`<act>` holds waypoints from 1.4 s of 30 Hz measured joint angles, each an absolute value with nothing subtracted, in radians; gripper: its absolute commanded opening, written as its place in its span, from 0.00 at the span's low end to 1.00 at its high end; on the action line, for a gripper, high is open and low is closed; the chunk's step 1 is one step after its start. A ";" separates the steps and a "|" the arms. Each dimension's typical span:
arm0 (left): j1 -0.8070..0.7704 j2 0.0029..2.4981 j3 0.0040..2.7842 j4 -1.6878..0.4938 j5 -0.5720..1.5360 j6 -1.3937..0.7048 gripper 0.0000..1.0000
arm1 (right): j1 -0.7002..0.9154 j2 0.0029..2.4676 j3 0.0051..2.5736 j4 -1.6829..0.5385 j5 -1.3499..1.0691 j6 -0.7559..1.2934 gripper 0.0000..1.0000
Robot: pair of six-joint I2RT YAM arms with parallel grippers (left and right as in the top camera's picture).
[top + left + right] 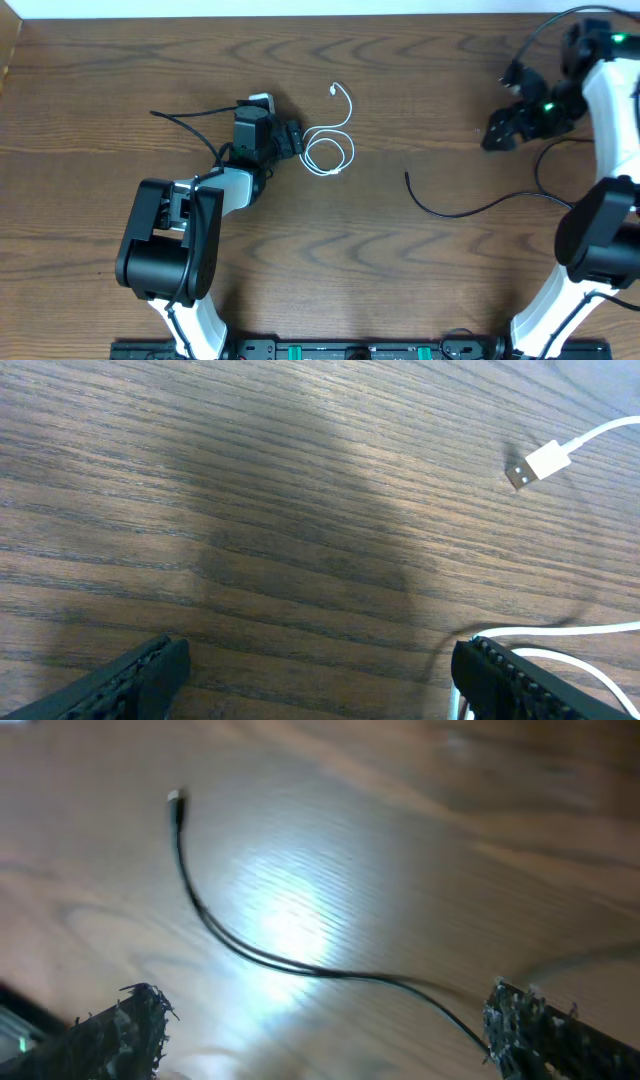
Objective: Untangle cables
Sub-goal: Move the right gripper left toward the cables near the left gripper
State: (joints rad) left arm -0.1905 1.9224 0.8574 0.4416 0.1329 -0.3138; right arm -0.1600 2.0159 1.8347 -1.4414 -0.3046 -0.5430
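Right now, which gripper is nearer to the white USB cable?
Left. The left gripper sits open right beside the coiled white USB cable. The right gripper, also open, is far off toward the table's right side, beyond a black cable.

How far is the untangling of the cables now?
Done: the white cable and the black cable lie apart, not crossing. In hand: nothing; the left gripper and the right gripper are open and empty. Left: the white cable lies coiled in loops near the left gripper, to be straightened.
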 measured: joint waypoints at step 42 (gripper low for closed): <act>-0.191 1.922 0.857 0.441 0.133 -0.314 0.90 | 0.421 2.016 1.410 -0.937 0.007 0.042 0.58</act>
State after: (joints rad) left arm -0.1905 1.9224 0.8574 0.4412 0.1333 -0.3138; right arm 0.4206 2.0159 1.4101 -0.9371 0.0071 0.0418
